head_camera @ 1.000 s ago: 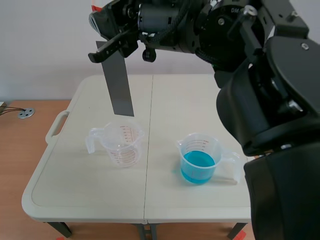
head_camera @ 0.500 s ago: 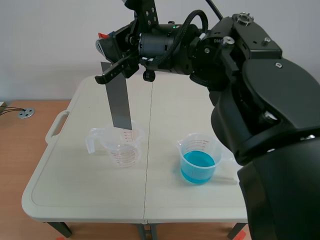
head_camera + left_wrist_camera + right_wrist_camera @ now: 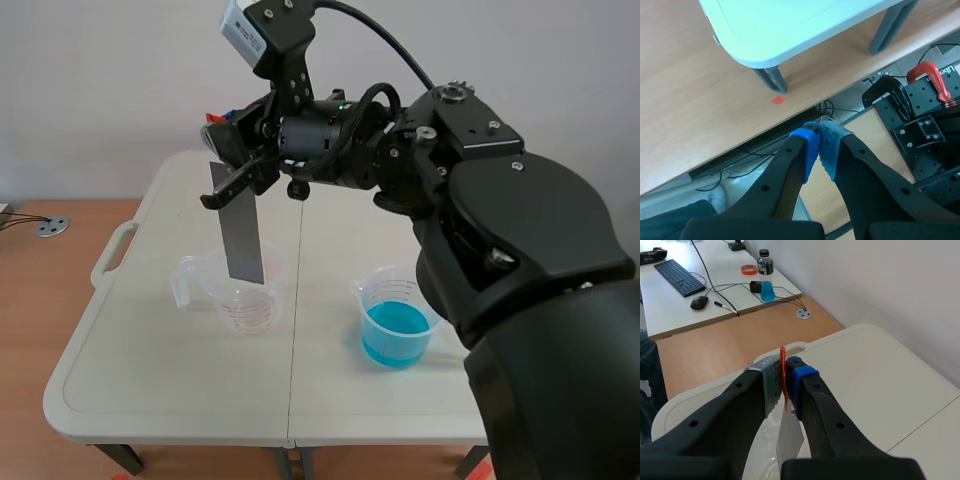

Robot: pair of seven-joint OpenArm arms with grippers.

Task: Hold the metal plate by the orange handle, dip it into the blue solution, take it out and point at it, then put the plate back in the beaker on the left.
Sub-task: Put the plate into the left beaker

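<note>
Over the left half of the surface point(image 3: 150, 350), the right gripper point(image 3: 224, 160) is clamped on the orange handle point(image 3: 783, 371) of the metal plate point(image 3: 243, 235). The plate hangs upright, its lower end in the mouth of the clear beaker point(image 3: 240, 298). The left gripper point(image 3: 820, 142) is pressed together on nothing, above the floor.

scene view faces the table point(image 3: 150, 370) from the robot's side. right wrist view looks down along the right gripper point(image 3: 785, 372), close over that table. left wrist view shows floor point(image 3: 690, 100) and the table's corner.
</note>
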